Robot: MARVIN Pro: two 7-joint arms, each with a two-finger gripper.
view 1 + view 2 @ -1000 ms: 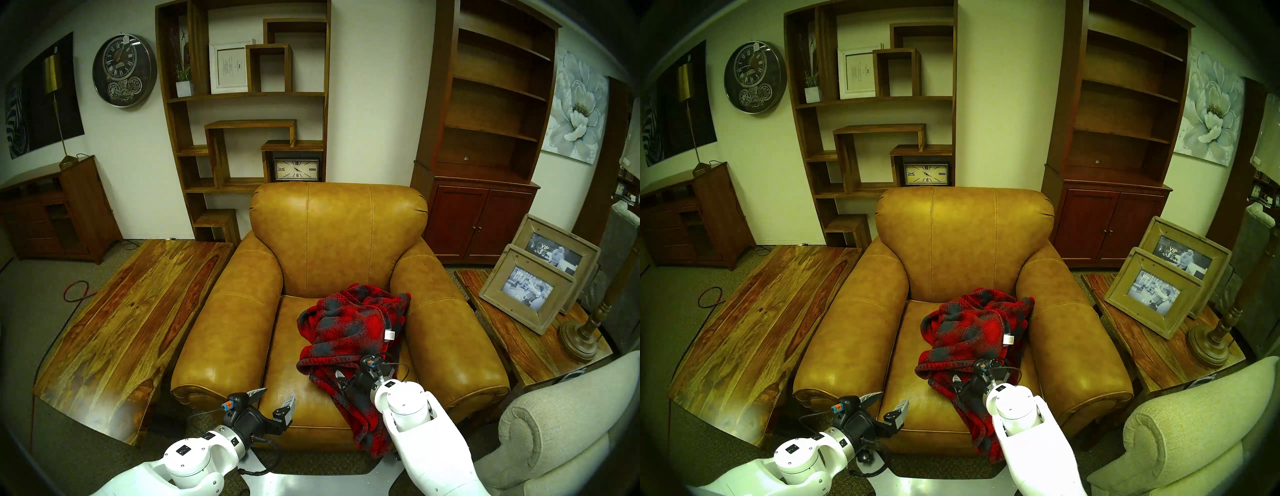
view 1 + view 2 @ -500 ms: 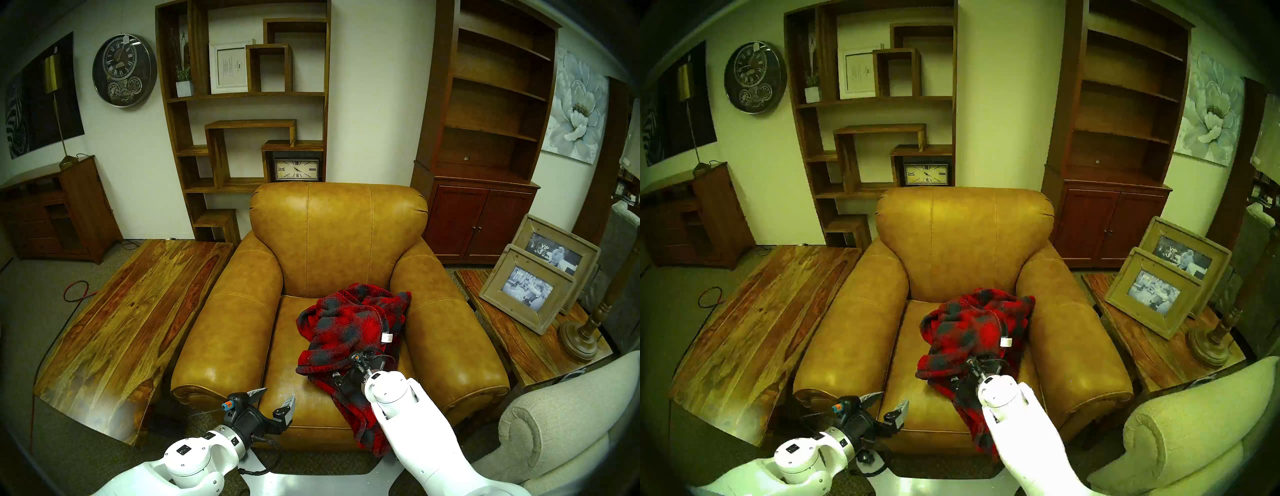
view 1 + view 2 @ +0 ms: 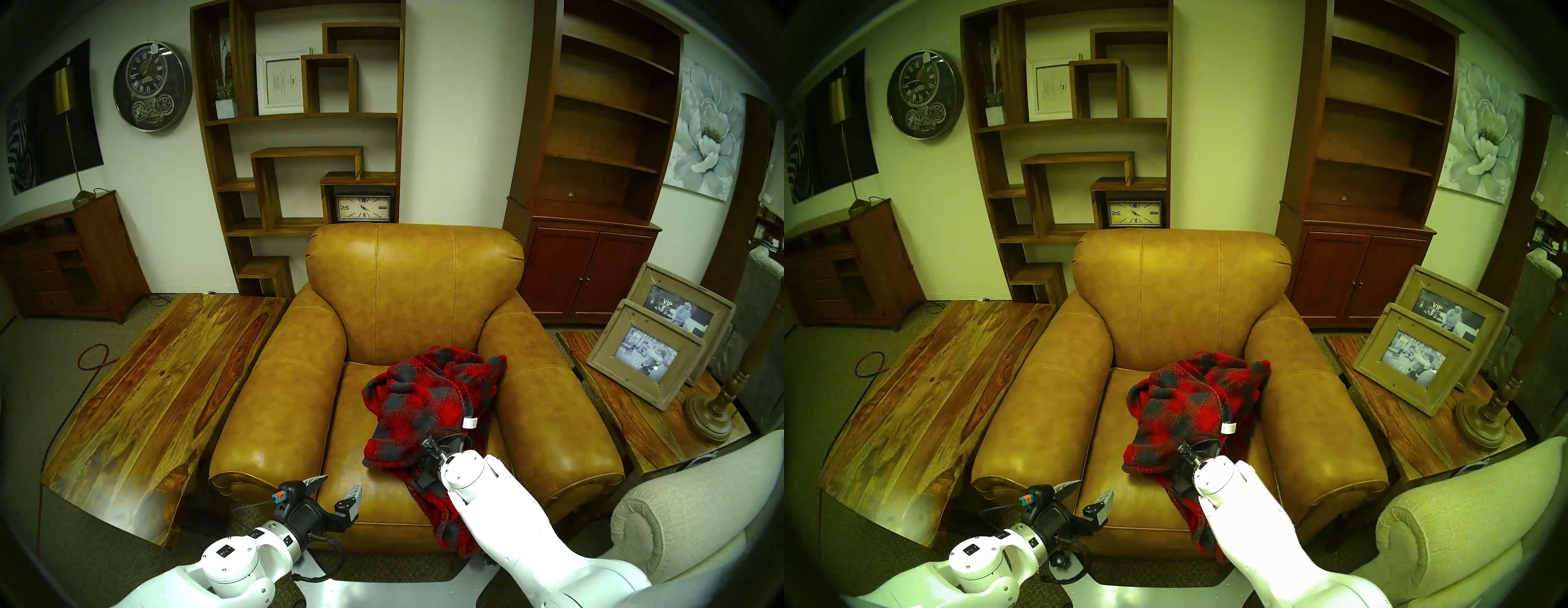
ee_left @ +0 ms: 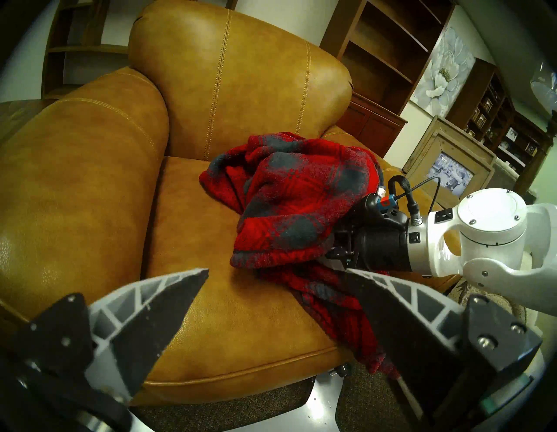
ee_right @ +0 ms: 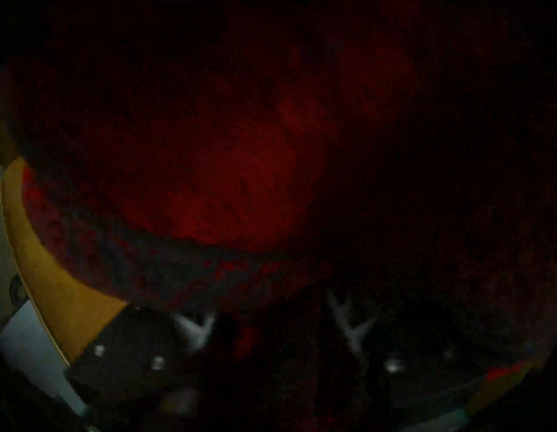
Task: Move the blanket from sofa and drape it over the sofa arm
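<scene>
The robot's left fingers (image 3: 336, 487) stand wide apart and empty in the head views, hovering at the front edge of the shiny caramel-tan leather sofa (image 3: 413, 288); the right fingers are buried in the fuzzy red and dark grey plaid blanket (image 3: 428, 407), which lies heaped on the seat toward the fat rolled right sofa arm (image 3: 555, 407), one end trailing over the seat front. The left wrist view shows the right wrist pushed under a fold, its fingers hidden. The right wrist view is dark red fleece with only blurred fingers (image 5: 193, 328), so their spread and hold cannot be told. The grasp looks in hand; next, closing firmly, then lifting toward that arm.
</scene>
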